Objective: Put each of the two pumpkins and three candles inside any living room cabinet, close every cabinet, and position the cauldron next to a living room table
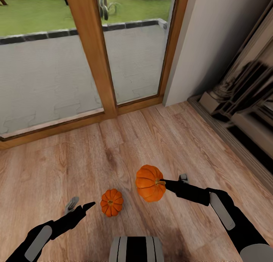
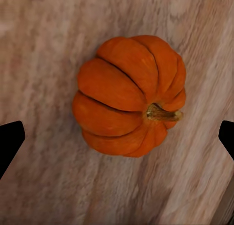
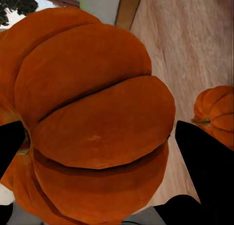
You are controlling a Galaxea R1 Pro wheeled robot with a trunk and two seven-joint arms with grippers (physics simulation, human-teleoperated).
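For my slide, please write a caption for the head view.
Right gripper holds one pumpkin while open left gripper nears second pumpkin on wood floor.

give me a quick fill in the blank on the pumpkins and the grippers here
1. The right gripper is shut on a ____.
2. The other pumpkin lies on the wooden ____.
3. The left gripper beside that pumpkin has its jaws ____.
4. Both pumpkins are the colour ____.

Missing words: pumpkin; floor; open; orange
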